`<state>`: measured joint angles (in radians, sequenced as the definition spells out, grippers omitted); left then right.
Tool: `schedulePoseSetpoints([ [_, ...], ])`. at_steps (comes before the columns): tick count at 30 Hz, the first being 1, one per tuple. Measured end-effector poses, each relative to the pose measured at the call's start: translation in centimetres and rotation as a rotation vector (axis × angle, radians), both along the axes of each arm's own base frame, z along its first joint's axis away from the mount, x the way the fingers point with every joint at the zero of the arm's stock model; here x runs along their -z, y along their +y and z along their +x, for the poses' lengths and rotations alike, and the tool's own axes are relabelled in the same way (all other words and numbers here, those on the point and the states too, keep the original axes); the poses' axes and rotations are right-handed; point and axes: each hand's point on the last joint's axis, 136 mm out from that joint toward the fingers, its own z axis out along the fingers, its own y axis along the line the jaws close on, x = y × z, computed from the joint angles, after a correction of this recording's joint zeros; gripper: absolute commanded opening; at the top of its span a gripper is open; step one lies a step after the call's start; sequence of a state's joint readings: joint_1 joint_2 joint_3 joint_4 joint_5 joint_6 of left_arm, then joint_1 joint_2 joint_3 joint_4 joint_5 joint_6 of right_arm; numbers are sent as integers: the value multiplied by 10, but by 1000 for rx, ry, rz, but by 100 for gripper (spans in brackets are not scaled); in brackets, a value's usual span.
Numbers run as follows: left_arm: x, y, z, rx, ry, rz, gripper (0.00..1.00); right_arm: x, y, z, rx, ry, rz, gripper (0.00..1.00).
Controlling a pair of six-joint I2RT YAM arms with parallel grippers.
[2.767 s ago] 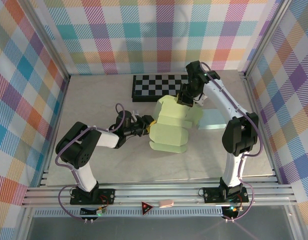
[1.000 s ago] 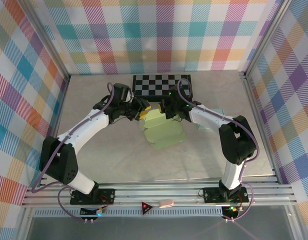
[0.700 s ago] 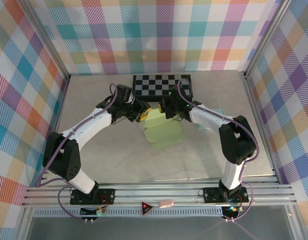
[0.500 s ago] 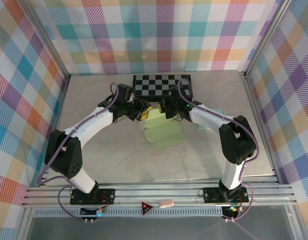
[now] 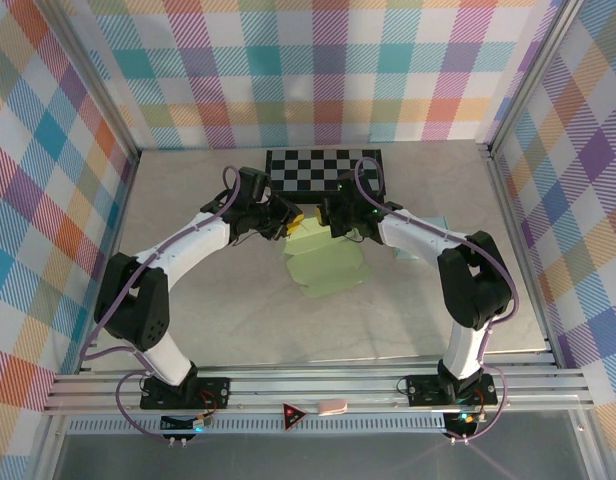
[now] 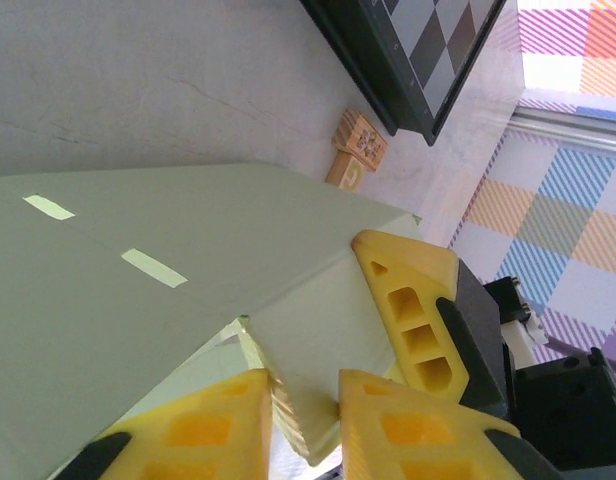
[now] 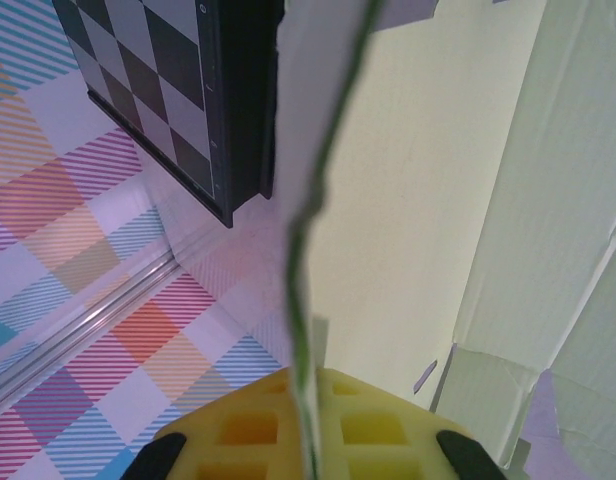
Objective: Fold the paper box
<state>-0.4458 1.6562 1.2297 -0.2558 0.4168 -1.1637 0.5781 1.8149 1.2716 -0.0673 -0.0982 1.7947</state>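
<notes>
The pale green paper box lies partly folded mid-table, its far flaps raised. My left gripper is at the box's far-left corner. In the left wrist view its yellow fingers close on a small green flap, with the gripper still partly open. My right gripper is at the far edge, just right of the left one. In the right wrist view a thin flap edge runs up from between the pads, and the gripper is pinched shut on it.
A black and white chessboard lies just behind the box and both grippers, also seen as the chessboard. A small wooden block sits on the table between the board and the box. Checked walls enclose the table.
Since 2.8 s ago both arms have swung to the box's far edge, and the box is folded narrower. Over the last second the left gripper edged slightly right toward the right one.
</notes>
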Motion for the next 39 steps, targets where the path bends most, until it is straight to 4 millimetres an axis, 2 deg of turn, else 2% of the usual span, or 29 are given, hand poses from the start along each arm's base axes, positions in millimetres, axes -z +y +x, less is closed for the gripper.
schedulePoseSetpoints([
  [4, 0, 0, 0, -2, -1, -2, 13, -1, -1, 1, 4, -5, -1, 0],
  [7, 1, 0, 1, -6, -3, -9, 10, -1, -2, 1, 9, -19, 4, 9],
  [14, 16, 3, -4, -25, 16, -14, 7, 8, -5, -10, 0, -25, 9, 22],
  [22, 17, 6, 0, -52, 8, -6, 6, -2, -1, -21, -37, -43, 27, 24],
  [26, 16, 7, 3, -62, -5, -8, 6, -13, -1, -24, -49, -77, 33, 20],
  [30, 17, 8, 3, -67, -4, -7, 6, -6, -3, -25, -50, -81, 26, 23],
  [35, 18, 9, 2, -69, -2, -6, 6, -3, -3, -18, -65, -118, 17, 34],
  [39, 18, 12, 1, -74, 0, -5, 6, -6, -3, -13, -78, -167, 16, 31],
])
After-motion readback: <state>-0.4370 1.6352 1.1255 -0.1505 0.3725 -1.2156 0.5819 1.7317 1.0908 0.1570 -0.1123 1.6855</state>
